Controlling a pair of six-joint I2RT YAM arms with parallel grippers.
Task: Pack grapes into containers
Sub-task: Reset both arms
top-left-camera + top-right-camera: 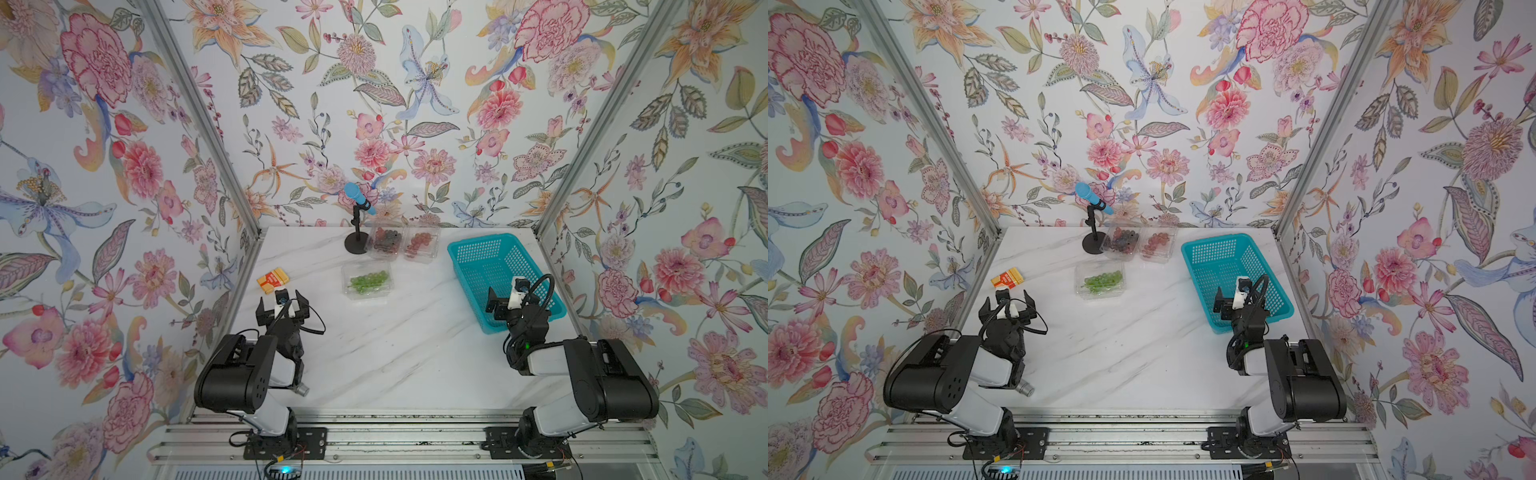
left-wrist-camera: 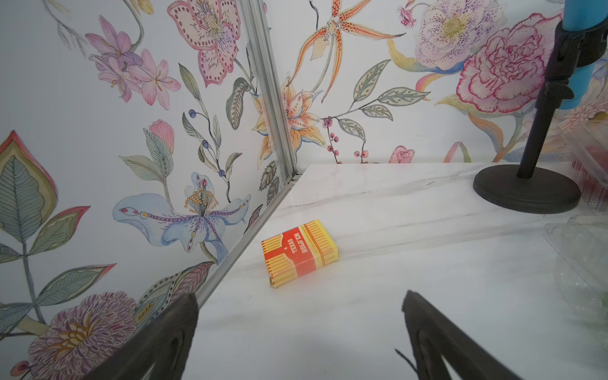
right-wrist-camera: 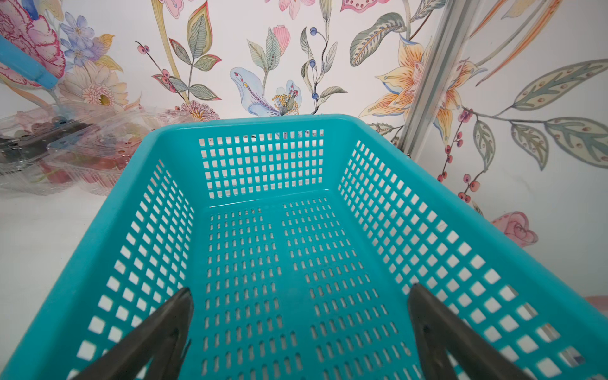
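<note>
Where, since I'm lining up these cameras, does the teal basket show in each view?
In a top view: teal basket on the table's right side.
In a top view: teal basket, same place.
Left wrist: not in it.
Right wrist: teal basket fills the lower picture.
Shared landmark: blue microphone, in all four.

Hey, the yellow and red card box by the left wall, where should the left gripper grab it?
Probably from straight above, pinching across its two long edges: the card box lies flat on the table, so only its thin sides give opposing faces. The left gripper is open.
</note>
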